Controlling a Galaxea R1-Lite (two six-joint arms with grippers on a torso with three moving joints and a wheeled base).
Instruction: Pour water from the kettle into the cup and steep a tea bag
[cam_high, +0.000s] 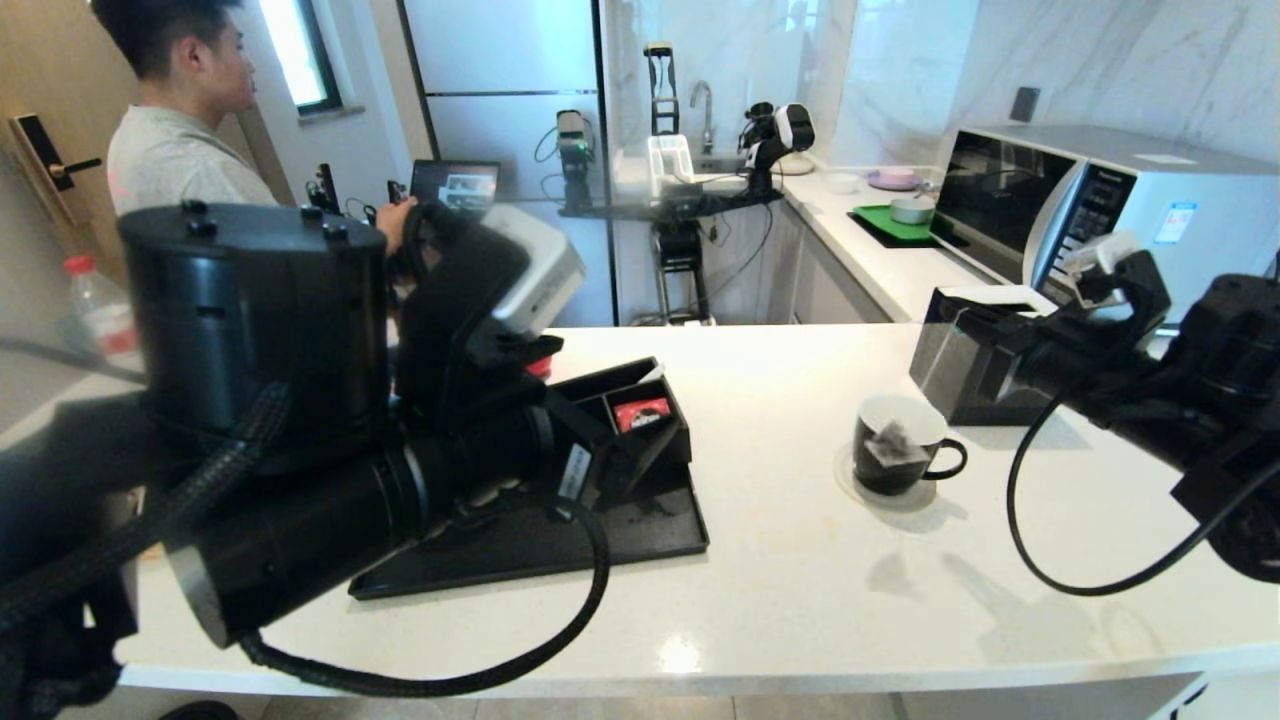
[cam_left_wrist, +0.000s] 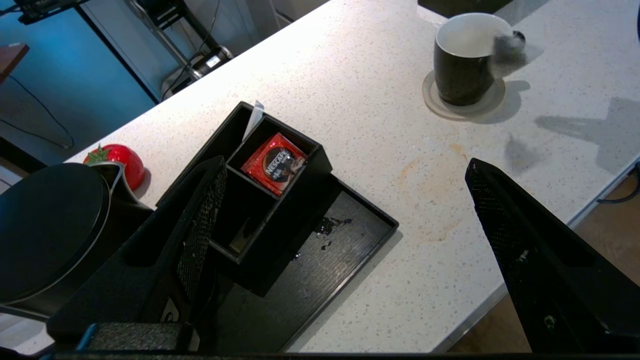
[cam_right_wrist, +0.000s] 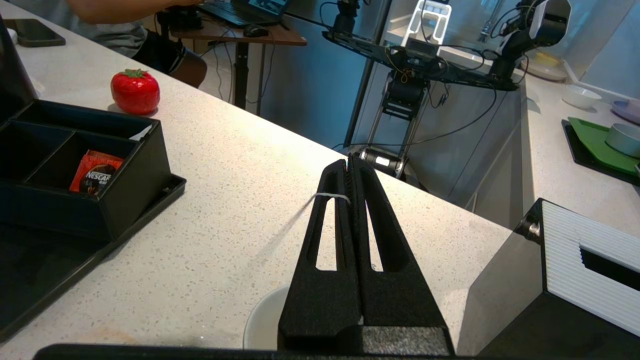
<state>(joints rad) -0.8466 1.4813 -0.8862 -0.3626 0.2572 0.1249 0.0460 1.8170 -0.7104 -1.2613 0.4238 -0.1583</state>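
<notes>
Tea bag (cam_high: 891, 447) over cup (cam_high: 897, 458) — red sachet (cam_left_wrist: 275, 162) boxed

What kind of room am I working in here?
Probably a kitchen used as a robot lab: a microwave on the counter, a sink tap behind, and another robot rig nearby.

red sachet (cam_left_wrist: 276, 163) in organizer (cam_left_wrist: 260, 200); tomato (cam_right_wrist: 135, 91) nearby.
</notes>
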